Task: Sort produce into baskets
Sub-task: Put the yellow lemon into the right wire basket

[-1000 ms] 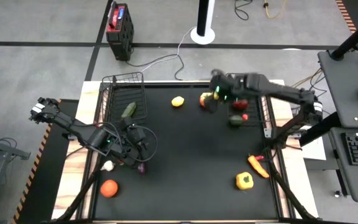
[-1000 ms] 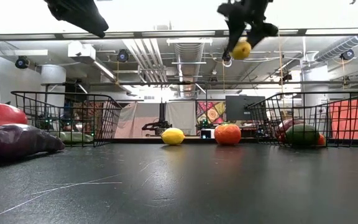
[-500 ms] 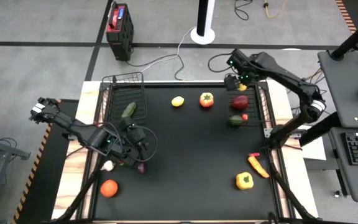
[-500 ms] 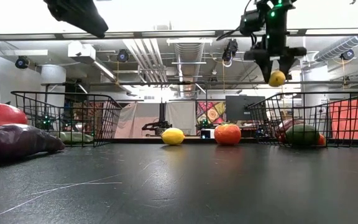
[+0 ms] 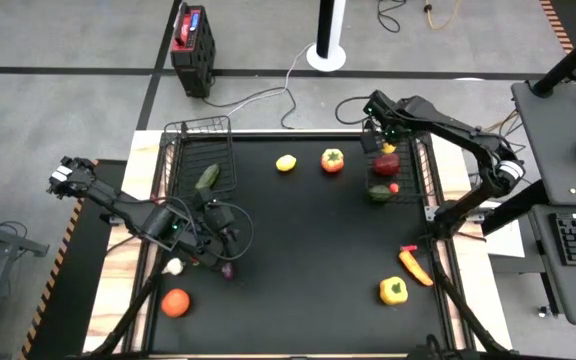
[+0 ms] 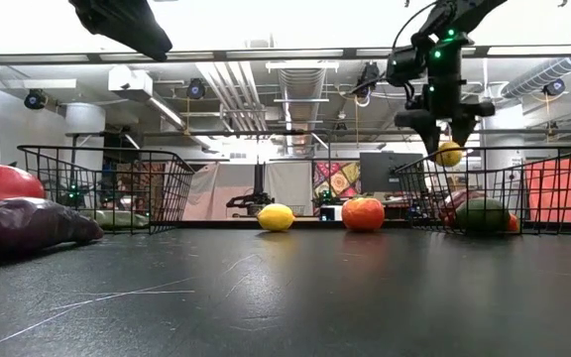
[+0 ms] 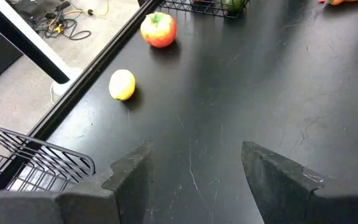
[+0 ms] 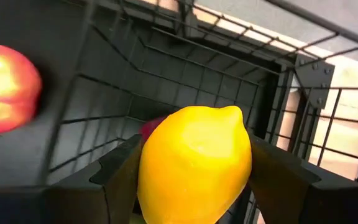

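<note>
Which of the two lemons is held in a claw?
The lemon in the right claw, above the right basket. The other lemon lies free on the table.

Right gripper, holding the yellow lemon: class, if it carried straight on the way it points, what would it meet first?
Probably the black wire-mesh basket floor: the right gripper points the yellow lemon down into it, though depth is unclear.

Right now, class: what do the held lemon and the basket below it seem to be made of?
Lemon: likely smooth moulded plastic or foam; even yellow, soft sheen, no pores. Basket: thin black metal wire, probably coated; welded grid of rods, matte finish.
</note>
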